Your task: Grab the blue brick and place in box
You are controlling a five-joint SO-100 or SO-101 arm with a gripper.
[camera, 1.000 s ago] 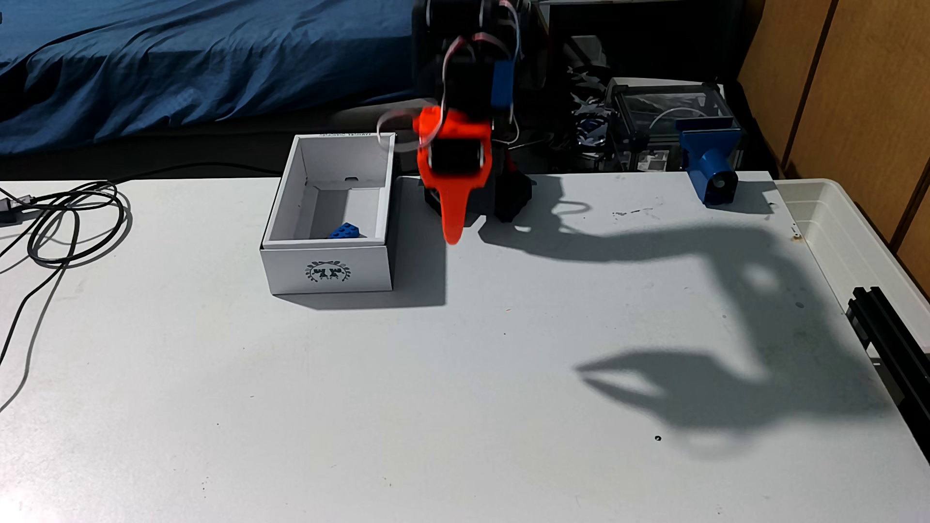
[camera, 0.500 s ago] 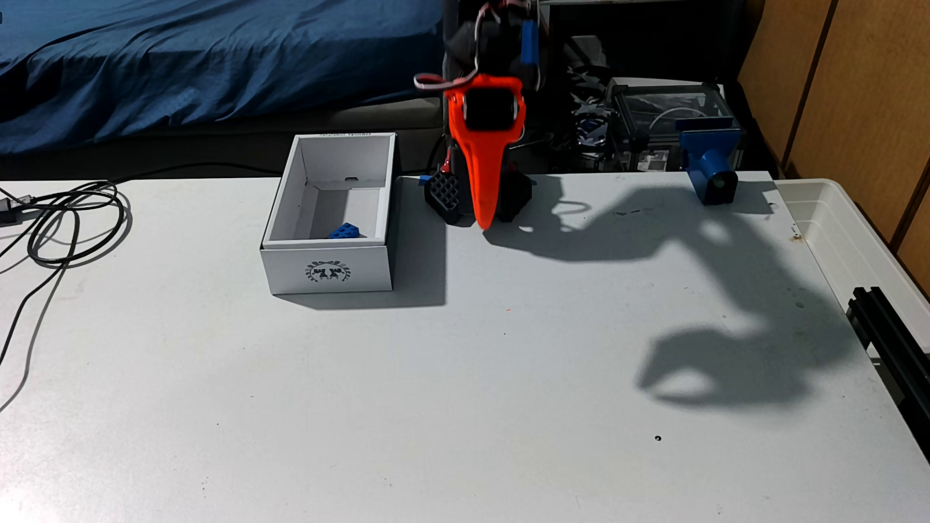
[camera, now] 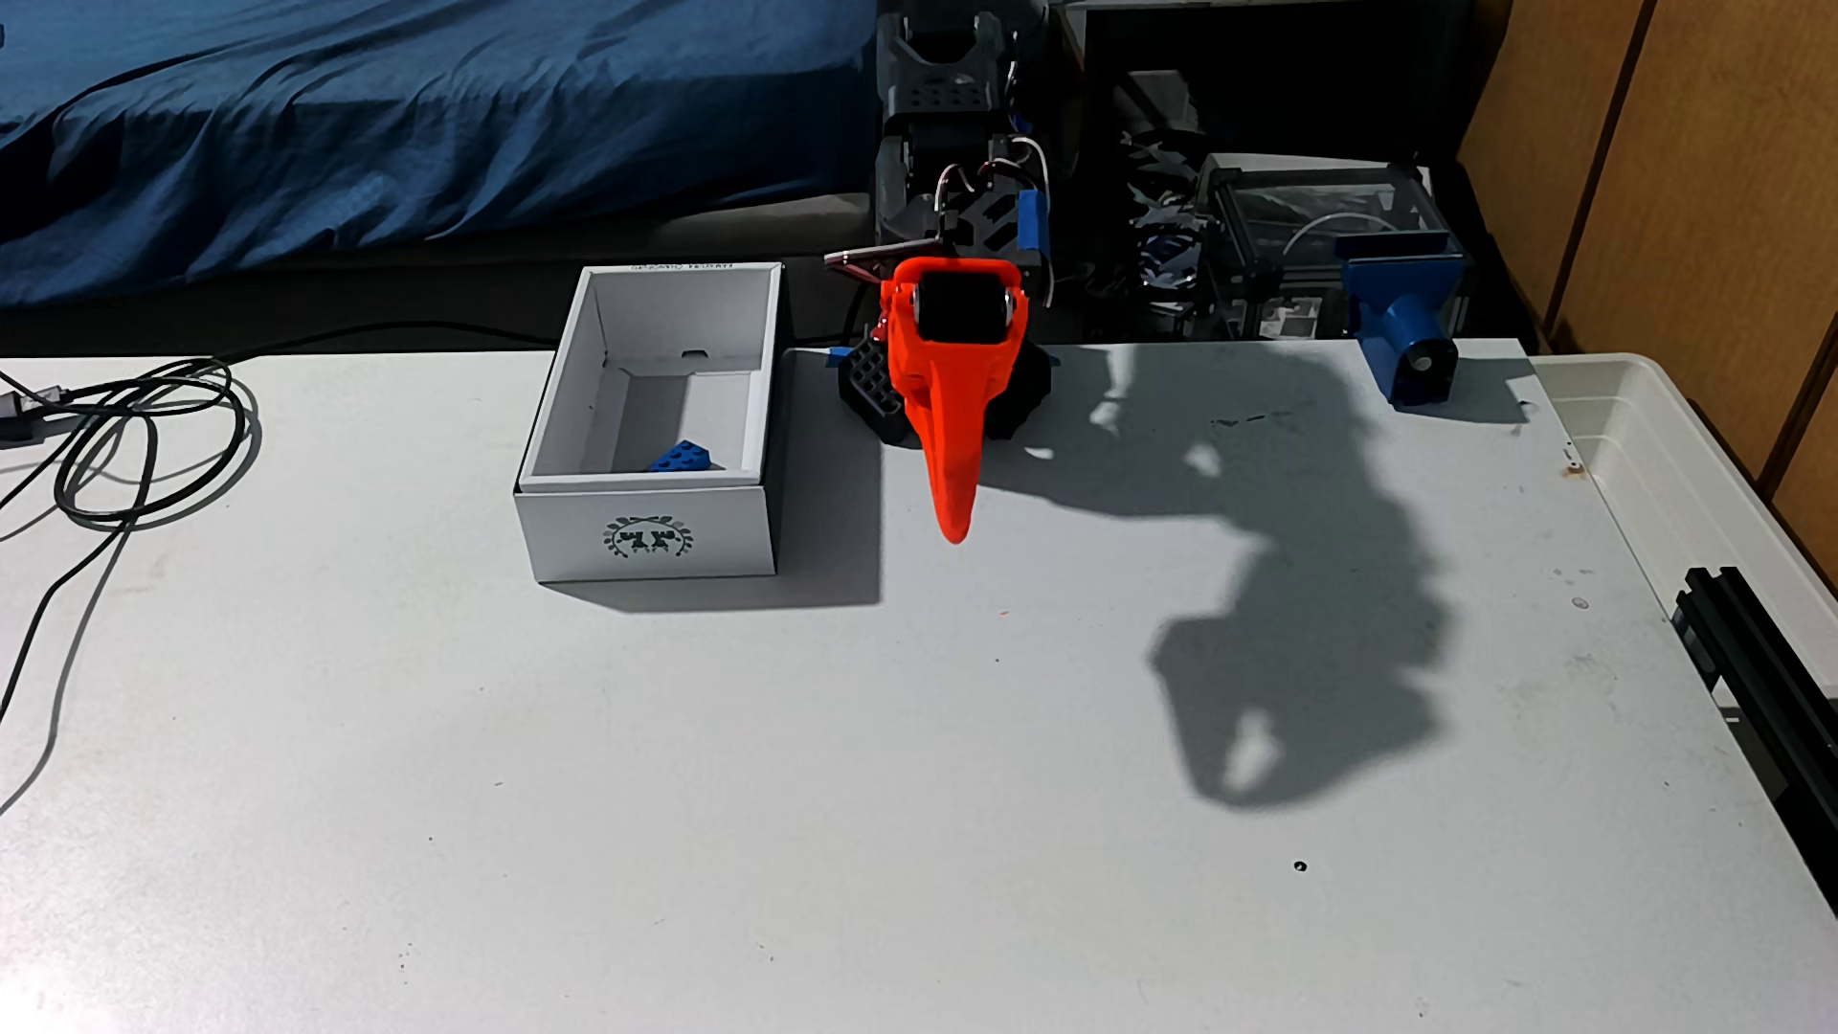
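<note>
The blue brick (camera: 682, 457) lies inside the white box (camera: 646, 532), in its near right corner, with the near wall hiding its lower part. The box stands at the table's back, left of the arm's base, and shows a black wreath emblem on its front. My orange gripper (camera: 955, 532) hangs to the right of the box, apart from it, pointing down and toward the camera well above the table. One orange finger (camera: 950, 447) faces the camera and hides the other. Its shadow on the table shows the tips together, with nothing held.
Black cables (camera: 149, 437) coil at the table's left edge. A blue camera device (camera: 1402, 338) stands at the back right, next to a translucent tub (camera: 1671, 447). A black rail (camera: 1760, 646) juts in at the right edge. The arm's black base (camera: 875, 393) sits behind the gripper.
The gripper swung right, away from the box, and turned in front of the base. Its shadow changed shape as it turned. The brick stayed in the box.
</note>
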